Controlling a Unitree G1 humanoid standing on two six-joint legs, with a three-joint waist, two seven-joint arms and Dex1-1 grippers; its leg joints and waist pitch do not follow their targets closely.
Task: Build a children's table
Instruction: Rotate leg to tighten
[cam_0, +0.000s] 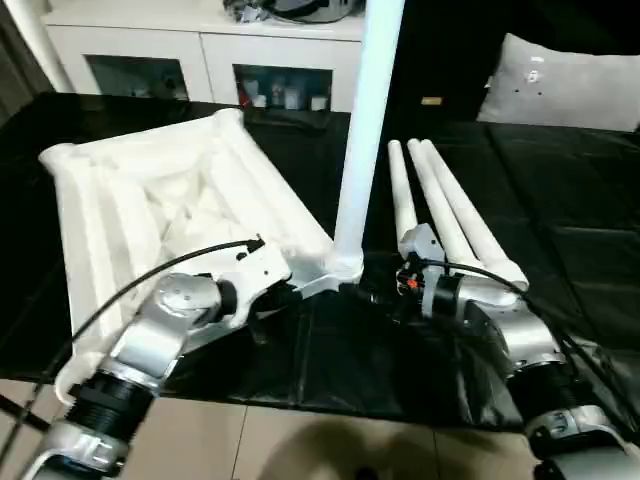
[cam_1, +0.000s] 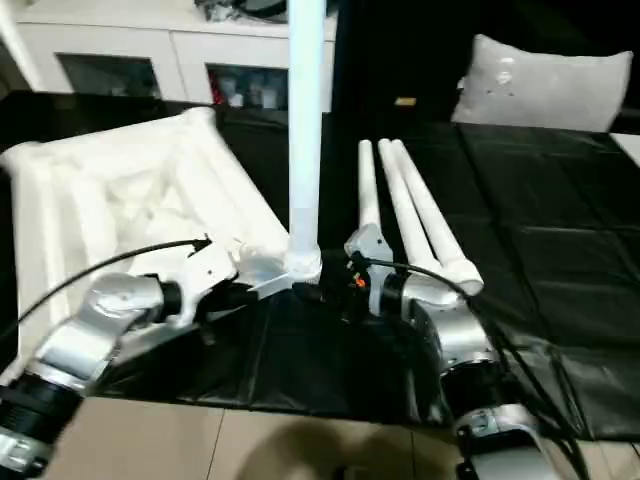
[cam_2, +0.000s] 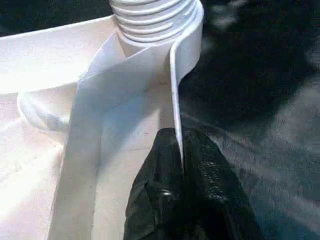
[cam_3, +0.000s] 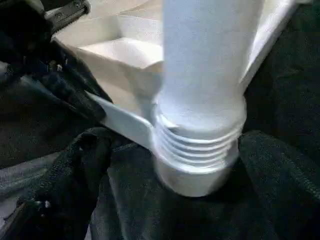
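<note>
White tabletop (cam_0: 560, 180); left gripper (cam_2: 180, 165) clamped on table rim (cam_2: 176, 100), right gripper (cam_3: 165, 170) spread around upright leg (cam_0: 365, 130).

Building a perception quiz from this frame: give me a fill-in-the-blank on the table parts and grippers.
1. The tabletop lies with its ribbed ___ facing up.
2. One leg stands upright in a corner ___.
3. ___ more legs lie on the black cover.
4. The left gripper is shut on the tabletop's ___; the right gripper's fingers flank the leg's threaded base.

Missing: underside; socket; three; rim
</note>
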